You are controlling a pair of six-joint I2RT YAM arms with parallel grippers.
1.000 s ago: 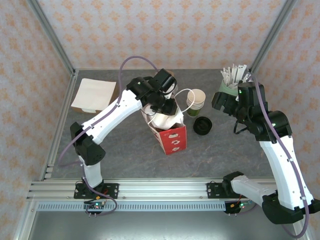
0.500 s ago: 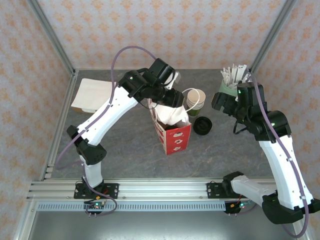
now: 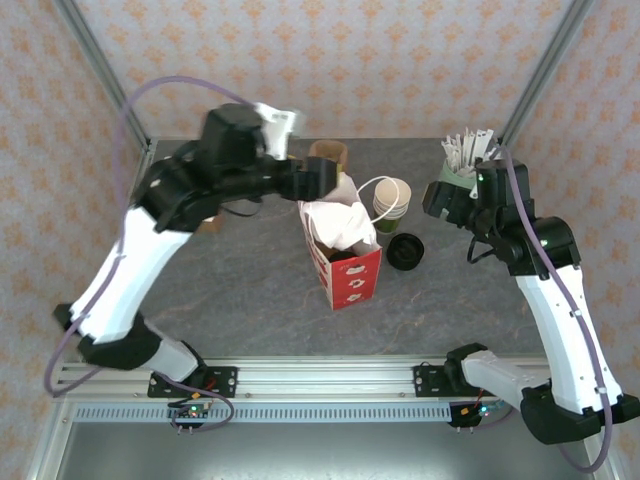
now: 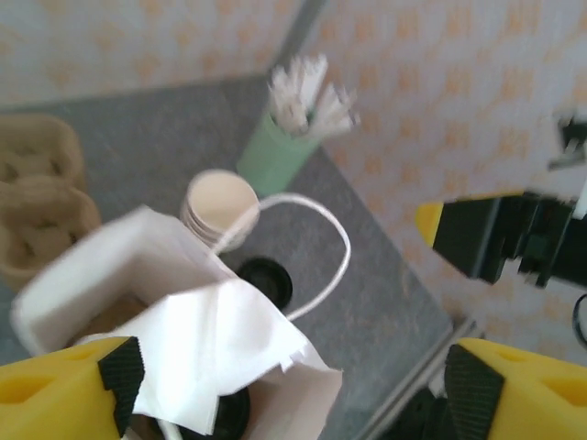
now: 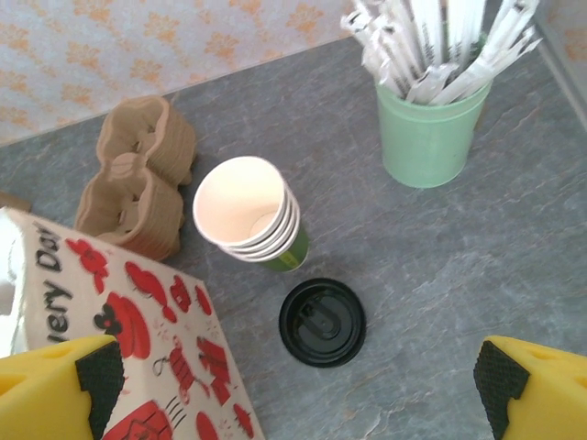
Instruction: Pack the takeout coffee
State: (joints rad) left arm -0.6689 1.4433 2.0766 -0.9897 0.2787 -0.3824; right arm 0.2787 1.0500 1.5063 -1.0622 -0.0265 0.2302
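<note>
A stack of dark green takeout coffee cups point(image 5: 252, 211), cream inside and without lids, stands right of the red-and-white paper bag point(image 3: 345, 262). One black lid point(image 5: 322, 322) lies flat on the table near the stack. Another black lid point(image 4: 206, 417) shows inside the bag under a white paper flap. Above the bag's mouth my left gripper point(image 4: 298, 380) hangs open, fingers wide apart and holding nothing; from above, the left gripper point(image 3: 325, 180) sits at the bag's far side. My right gripper point(image 5: 298, 376) is open and empty above the table, right of the cups point(image 3: 392, 198).
A pale mint cup of white sticks point(image 3: 463, 165) stands at the back right. The brown pulp carrier point(image 5: 138, 174) lies behind the bag. The bag's white loop handle point(image 4: 335, 252) arches toward the cups. Metal frame posts and patterned walls bound the table.
My left gripper has opened and risen out of the bag's mouth, the left arm swinging up and to the left. The right arm has not moved.
</note>
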